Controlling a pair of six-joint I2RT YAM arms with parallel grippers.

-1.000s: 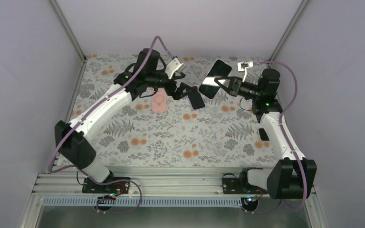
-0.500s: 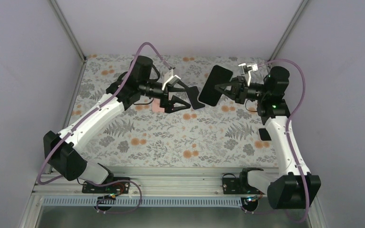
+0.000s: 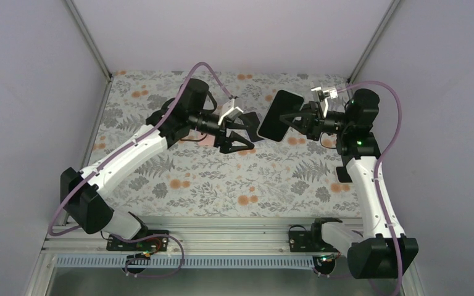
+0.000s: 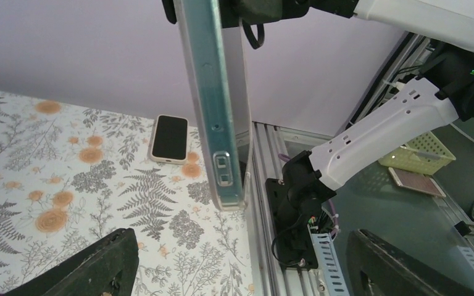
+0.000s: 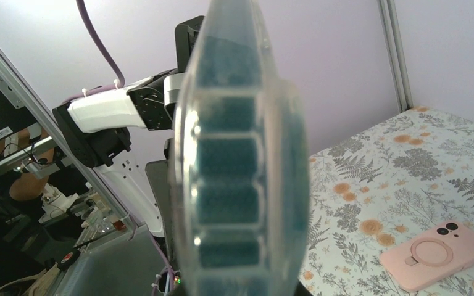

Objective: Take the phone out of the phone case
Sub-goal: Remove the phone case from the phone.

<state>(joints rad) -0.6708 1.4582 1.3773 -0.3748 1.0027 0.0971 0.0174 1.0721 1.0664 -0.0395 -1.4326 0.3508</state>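
My right gripper (image 3: 296, 118) is shut on the phone in its clear case (image 3: 279, 116) and holds it in the air above the far middle of the table. The left wrist view shows it edge-on (image 4: 215, 105), and it fills the middle of the right wrist view (image 5: 241, 154). My left gripper (image 3: 247, 132) is open and empty just left of the phone's lower end. In its wrist view that end hangs just ahead of the gap between the wide-spread fingers (image 4: 102, 265).
A pink phone case with a ring (image 5: 435, 254) lies on the floral table, mostly hidden under my left arm in the top view (image 3: 205, 139). Another phone in a white case (image 4: 170, 137) lies near the right edge (image 3: 342, 174). Frame posts stand at the back corners.
My left gripper has swung round and moved toward the near side of the table, up to the phone's lower end, still open. My right arm has risen and turned the phone slightly; it keeps its hold.
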